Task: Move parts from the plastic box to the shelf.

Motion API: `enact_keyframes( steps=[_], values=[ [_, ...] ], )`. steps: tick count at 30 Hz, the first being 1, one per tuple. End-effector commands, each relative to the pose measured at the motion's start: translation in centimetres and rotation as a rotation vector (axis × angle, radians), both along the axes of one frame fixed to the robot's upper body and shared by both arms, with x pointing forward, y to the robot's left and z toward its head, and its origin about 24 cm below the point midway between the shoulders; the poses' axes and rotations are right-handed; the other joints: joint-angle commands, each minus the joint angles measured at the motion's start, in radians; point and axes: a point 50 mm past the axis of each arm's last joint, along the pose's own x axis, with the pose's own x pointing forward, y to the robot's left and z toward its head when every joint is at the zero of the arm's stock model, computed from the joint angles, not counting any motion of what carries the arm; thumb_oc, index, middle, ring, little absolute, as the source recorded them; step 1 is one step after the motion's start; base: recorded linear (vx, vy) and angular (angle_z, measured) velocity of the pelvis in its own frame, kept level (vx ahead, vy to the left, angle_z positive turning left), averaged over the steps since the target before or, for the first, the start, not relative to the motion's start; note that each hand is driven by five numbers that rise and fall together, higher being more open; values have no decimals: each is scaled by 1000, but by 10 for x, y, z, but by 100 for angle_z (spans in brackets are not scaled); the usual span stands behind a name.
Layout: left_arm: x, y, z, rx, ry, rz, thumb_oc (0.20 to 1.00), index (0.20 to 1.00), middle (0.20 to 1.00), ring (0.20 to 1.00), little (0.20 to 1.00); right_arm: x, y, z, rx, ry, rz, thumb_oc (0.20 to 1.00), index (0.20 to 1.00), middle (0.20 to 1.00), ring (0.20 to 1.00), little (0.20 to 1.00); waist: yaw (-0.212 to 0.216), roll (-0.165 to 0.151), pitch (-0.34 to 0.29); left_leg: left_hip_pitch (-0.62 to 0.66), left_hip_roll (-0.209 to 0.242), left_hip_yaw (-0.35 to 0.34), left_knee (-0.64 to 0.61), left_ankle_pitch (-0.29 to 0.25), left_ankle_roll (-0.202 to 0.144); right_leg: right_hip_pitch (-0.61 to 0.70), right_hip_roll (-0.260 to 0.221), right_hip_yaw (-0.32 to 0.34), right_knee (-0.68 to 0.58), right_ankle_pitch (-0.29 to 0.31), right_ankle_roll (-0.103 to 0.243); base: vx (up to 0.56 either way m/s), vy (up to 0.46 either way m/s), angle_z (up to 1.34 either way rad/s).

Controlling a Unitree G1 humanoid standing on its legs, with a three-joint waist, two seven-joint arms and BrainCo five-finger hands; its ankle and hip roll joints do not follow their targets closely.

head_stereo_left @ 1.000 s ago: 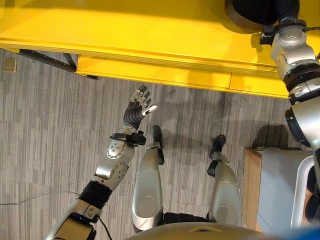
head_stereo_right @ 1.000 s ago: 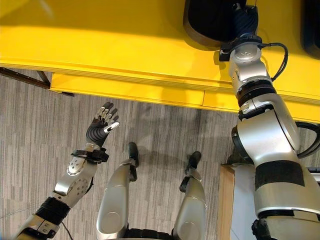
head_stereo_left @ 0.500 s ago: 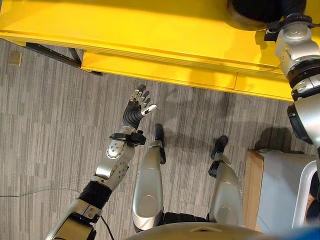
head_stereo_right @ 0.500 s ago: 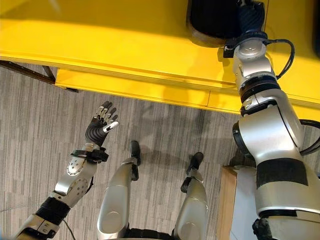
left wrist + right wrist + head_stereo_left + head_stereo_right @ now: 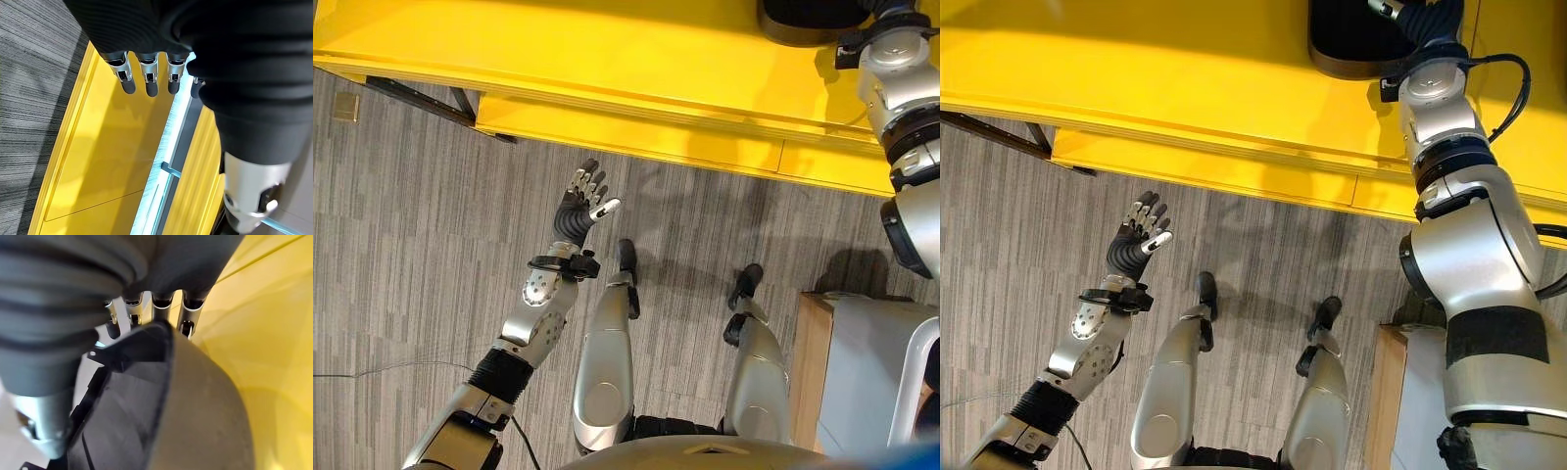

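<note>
L hand (image 5: 582,201) is showing silver fingers w/ dark tips, dark ribbed cover over back & wrist. L arm (image 5: 538,313) is wearing silver-grey shells, a dotted plate nr the wrist, a black ring. R arm (image 5: 1474,264) is carrying rounded silver shells w/ black bands; R hand (image 5: 1427,24) is wearing the same ribbed cover.

The right robot hand (image 5: 1420,22) and the dark part (image 5: 1356,39) run past the frame's top edge.

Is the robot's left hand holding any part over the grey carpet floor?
No. The left hand hangs over the grey carpet floor with straight, spread fingers and nothing between them.
</note>
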Motion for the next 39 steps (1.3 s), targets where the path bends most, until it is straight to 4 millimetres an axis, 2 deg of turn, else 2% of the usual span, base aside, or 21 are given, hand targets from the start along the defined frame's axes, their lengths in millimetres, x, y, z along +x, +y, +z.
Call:
enact_keyframes(
  steps=[1,5,6,10,15,19,26,33,39],
  values=[
    [-9,2,13,-7,-84,-8,1000,1000,1000,1000,1000,-13,24,47,-105,-188,52,1000,1000,1000,1000,1000,-7,-10,-53,4,69,-84,29,-35,-85,85,-19,17,101,-90,24,0,0,0],
    [-9,6,12,-12,-81,11,1000,1000,1000,1000,1000,-15,42,50,-128,-234,115,1000,1000,1000,1000,1000,-25,-24,-59,24,75,-79,22,-35,-87,96,-12,22,95,-89,23,-23,4,-1],
    [-9,7,12,-10,-79,14,1000,1000,1000,1000,1000,-16,45,51,-128,-247,130,1000,1000,1000,1000,1000,-30,-27,-57,17,73,-71,17,-10,-77,90,-14,20,86,-67,14,-83,15,-3],
    [-10,12,10,-14,-70,28,1000,1000,1000,1000,1000,-19,52,50,-98,-287,176,1000,1000,1000,1000,1000,-44,-35,-67,29,75,-69,14,-11,-77,101,-12,22,80,-63,14,-26,0,-3],
    [-12,17,5,-14,-49,46,1000,1000,1000,1000,1000,-25,54,51,-22,-354,233,1000,1000,1000,1000,1000,-56,-41,-72,38,76,-67,25,-21,-77,111,-10,25,83,-66,13,-14,6,-5],
    [-14,20,2,-14,-38,54,1000,1000,1000,1000,1000,-22,54,43,52,-352,256,1000,1000,1000,1000,1000,-59,-42,-74,40,76,-67,42,-31,-75,119,-13,27,87,-67,12,-25,2,-4],
    [-14,22,3,-5,-39,69,1000,1000,1000,1000,1000,-24,51,36,70,-365,254,1000,1000,1000,1000,1000,-66,-39,-75,39,74,-67,45,-32,-74,126,-14,28,86,-68,11,-2,1,0],
    [-14,22,-1,-7,-26,76,1000,1000,1000,1000,1000,-18,44,15,159,-332,269,1000,1000,1000,1000,1000,-65,-38,-70,37,74,-66,41,-27,-71,128,-11,24,80,-64,10,-5,-3,-2],
    [-14,18,-3,-10,-18,57,1000,1000,1000,1000,1000,-10,52,-4,226,-261,347,1000,1000,1000,1000,1000,-62,-35,-64,35,75,-65,45,-28,-72,127,-10,23,86,-68,9,-1,0,-1]
  ],
)
